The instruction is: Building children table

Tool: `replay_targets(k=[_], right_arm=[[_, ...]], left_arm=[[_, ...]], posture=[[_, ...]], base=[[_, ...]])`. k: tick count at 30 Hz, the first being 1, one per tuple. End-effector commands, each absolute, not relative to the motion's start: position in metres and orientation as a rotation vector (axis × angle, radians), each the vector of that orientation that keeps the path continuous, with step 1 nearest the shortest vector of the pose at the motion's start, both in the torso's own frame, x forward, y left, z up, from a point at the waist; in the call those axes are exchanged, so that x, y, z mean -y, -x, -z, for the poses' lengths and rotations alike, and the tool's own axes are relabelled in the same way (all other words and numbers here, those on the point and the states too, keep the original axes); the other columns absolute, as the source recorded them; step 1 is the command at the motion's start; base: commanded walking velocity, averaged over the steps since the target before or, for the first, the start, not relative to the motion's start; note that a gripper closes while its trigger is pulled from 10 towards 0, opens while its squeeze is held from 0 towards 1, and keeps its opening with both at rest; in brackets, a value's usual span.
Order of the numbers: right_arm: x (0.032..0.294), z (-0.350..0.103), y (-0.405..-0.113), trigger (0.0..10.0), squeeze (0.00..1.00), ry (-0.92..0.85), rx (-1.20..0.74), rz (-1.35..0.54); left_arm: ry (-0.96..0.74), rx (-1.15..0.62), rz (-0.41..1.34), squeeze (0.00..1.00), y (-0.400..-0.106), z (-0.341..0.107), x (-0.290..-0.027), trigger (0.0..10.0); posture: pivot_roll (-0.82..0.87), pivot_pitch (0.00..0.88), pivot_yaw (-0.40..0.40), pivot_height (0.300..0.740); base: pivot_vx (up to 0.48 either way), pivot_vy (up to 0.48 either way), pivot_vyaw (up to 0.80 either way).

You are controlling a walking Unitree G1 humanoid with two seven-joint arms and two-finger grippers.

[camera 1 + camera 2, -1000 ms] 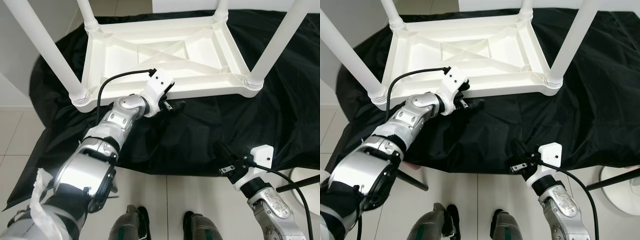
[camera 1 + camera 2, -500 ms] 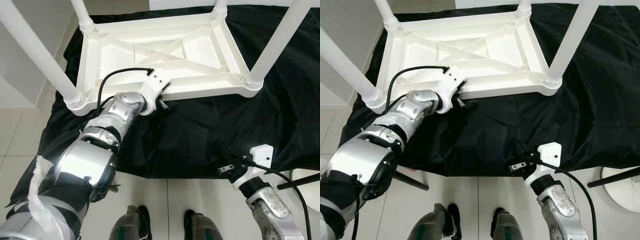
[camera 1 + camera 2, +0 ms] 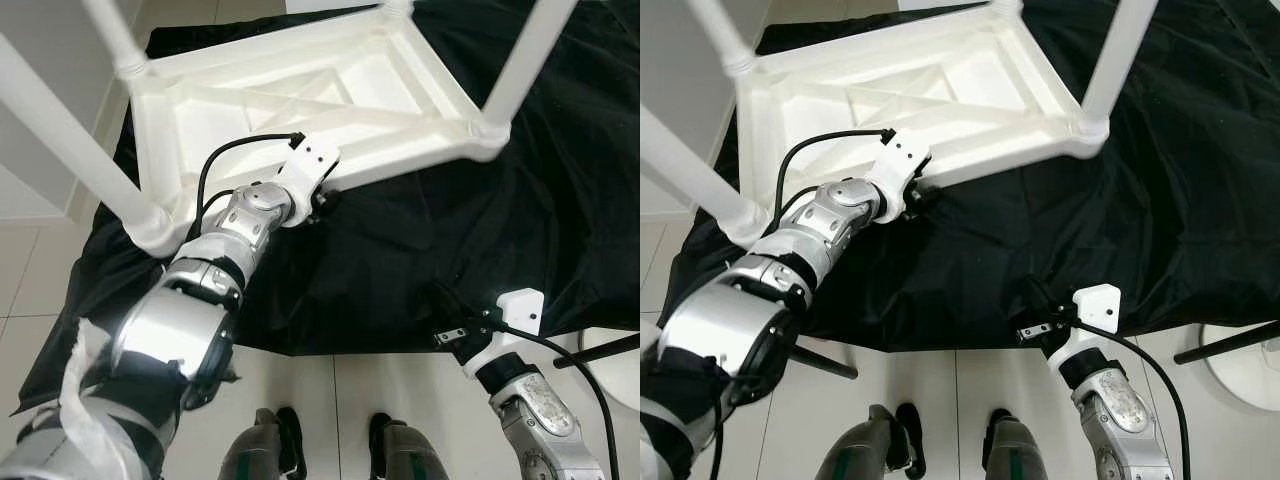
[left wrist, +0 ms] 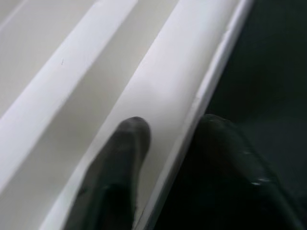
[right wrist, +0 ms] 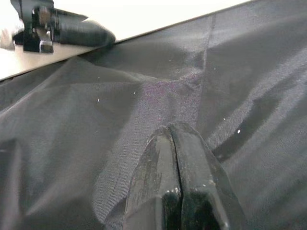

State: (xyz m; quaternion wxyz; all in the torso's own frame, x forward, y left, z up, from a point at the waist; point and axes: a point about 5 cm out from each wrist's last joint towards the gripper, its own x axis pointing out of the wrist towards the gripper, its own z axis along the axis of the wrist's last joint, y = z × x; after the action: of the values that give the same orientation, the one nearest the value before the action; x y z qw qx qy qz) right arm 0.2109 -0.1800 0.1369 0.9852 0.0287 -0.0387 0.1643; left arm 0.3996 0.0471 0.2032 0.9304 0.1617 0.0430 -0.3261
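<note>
Currently left gripper pinches upturned white plastic table's rim; thin purchase risks slipping; right gripper closed, empty.

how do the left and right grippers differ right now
The left gripper is clamped on the near rim of the upturned white table, one finger inside the rim and one outside; the right gripper holds nothing, its fingers pressed together. The left reaches forward to the table; the right hangs back, apart from it, over the black cloth. Both have black fingers.
</note>
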Motion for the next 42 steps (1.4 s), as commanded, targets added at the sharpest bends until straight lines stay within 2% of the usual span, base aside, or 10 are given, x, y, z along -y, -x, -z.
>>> replay_targets(k=[1,13,19,20,30,31,37,38,39,42], right_arm=[[0.177,-0.132,-0.21,10.0,0.0,-0.065,0.057,-0.337],[0.178,-0.13,-0.216,10.0,0.0,-0.061,0.06,-0.344],[0.176,-0.131,-0.223,10.0,0.0,-0.064,0.073,-0.352],[0.174,-0.131,-0.229,10.0,0.0,-0.066,0.083,-0.359],[0.166,-0.133,-0.246,10.0,0.0,-0.07,0.111,-0.395],[0.165,-0.134,-0.248,10.0,0.0,-0.069,0.117,-0.399],[0.165,-0.135,-0.251,10.0,0.0,-0.07,0.123,-0.402],[0.165,-0.135,-0.253,10.0,0.0,-0.071,0.125,-0.403],[0.165,-0.135,-0.253,10.0,0.0,-0.072,0.128,-0.406],[0.164,-0.135,-0.254,10.0,0.0,-0.072,0.132,-0.408]], left_arm=[[-0.285,-0.101,0.636,0.0,-0.398,-0.195,-0.053,0.0],[-0.179,0.004,0.907,0.0,-0.349,-0.187,-0.014,0.4],[-0.123,0.027,1.033,0.0,-0.312,-0.181,0.016,1.5],[-0.109,0.04,1.054,0.0,-0.304,-0.182,0.024,10.0],[-0.056,0.063,1.033,0.0,-0.3,-0.193,0.021,10.0],[-0.038,0.062,1.037,1.0,-0.298,-0.194,0.019,10.0],[-0.046,0.064,1.012,1.0,-0.295,-0.195,0.016,10.0],[-0.054,0.07,1.0,0.16,-0.295,-0.195,0.016,10.0],[-0.058,0.079,0.99,0.0,-0.294,-0.197,0.016,10.0],[-0.057,0.087,0.986,0.0,-0.293,-0.198,0.016,10.0]], posture=[[-0.11,0.221,0.122,0.74],[-0.09,0.2,0.114,0.74],[-0.06,0.172,0.108,0.74],[-0.05,0.155,0.103,0.74],[-0.01,0.129,0.087,0.74],[-0.01,0.122,0.084,0.74],[-0.01,0.119,0.081,0.74],[0.0,0.119,0.08,0.74],[0.0,0.118,0.079,0.74],[0.0,0.118,0.079,0.74]], base=[[0.0,0.0,0.0],[0.0,0.0,0.0],[0.0,0.0,0.0],[0.0,0.0,0.0],[0.0,0.0,0.0],[0.0,0.0,0.0],[0.0,0.0,0.0],[0.0,0.0,0.0],[0.0,0.0,0.0],[0.0,0.0,0.0]])
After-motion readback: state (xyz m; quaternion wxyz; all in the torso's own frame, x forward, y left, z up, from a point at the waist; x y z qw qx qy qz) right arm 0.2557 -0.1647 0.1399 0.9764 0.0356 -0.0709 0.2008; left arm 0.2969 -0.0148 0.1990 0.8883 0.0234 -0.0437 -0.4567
